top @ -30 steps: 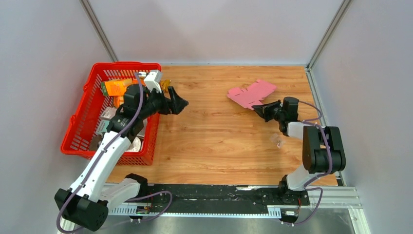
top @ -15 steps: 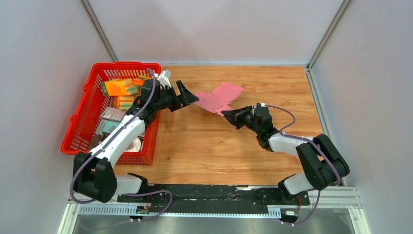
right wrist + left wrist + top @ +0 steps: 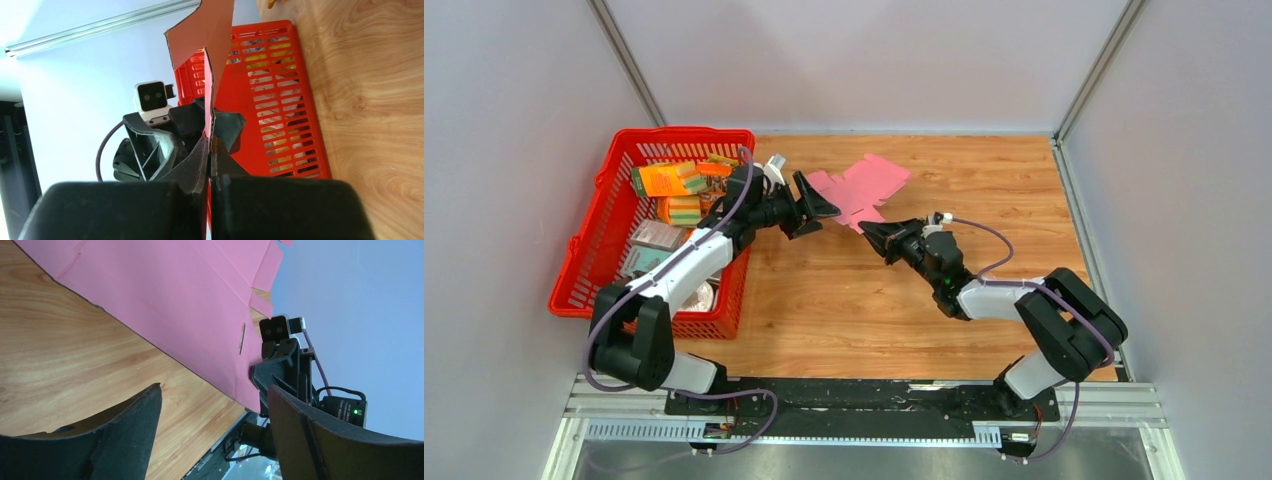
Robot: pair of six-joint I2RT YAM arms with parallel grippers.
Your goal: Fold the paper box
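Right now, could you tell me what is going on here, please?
The right pincer is shut on one corner of the flat, unfolded pink paper box, holding it lifted over the table. The left pincer is open at the sheet's opposite edge, not gripping it. A red basket stands at the left.

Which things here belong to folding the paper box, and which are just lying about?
In the job: pink paper box; right gripper, shut on its edge; left gripper, open beside it.
Lying about: red basket; orange package and other packs inside it.
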